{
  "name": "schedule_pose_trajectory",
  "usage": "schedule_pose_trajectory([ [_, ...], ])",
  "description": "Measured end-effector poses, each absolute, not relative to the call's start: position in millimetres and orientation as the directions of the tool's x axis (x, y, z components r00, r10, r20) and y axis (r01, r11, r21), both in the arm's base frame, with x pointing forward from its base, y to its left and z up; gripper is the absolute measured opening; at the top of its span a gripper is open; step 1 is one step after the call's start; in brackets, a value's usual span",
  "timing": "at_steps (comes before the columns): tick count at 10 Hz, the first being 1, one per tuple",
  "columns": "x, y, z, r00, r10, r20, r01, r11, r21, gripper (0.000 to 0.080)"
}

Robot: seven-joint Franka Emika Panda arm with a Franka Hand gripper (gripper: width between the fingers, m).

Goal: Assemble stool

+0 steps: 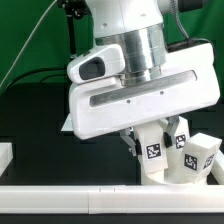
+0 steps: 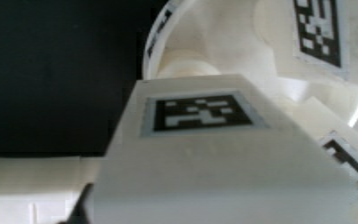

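I see my gripper (image 1: 150,148) closed narrowly on a tagged white stool leg (image 1: 153,155), near the front border block (image 1: 60,197). More tagged stool parts (image 1: 197,158) sit just beside it on the exterior view's right.

Open black tabletop (image 1: 40,120) exterior-left; tagged legs (image 1: 196,156) crowding right

Bright, even light; the exterior view is sharp, the wrist view soft, blurred and glare-washed on white plastic.
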State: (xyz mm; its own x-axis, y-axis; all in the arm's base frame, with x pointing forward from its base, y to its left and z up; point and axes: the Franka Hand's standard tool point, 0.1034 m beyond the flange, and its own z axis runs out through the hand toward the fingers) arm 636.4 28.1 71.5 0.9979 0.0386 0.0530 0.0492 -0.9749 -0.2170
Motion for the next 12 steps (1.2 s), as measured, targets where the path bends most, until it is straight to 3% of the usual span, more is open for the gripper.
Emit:
schedule_pose_trajectory([
  [5, 638, 40, 69.3, 0.937, -0.35, -0.004, -0.342, -0.914, -0.221, 0.0337],
  [8, 645, 44, 67.6, 0.761, -0.648, 0.022, -0.635, -0.751, -0.18, 0.0337],
  [10, 647, 44, 68.4, 0.631, -0.776, 0.01, -0.761, -0.62, -0.192, 0.0337],
  [11, 649, 45, 70.3, 0.53, -0.848, -0.017, -0.829, -0.514, -0.221, 0.0337],
  [12, 648, 43, 69.8, 0.475, -0.88, -0.033, -0.864, -0.458, -0.211, 0.0337],
])
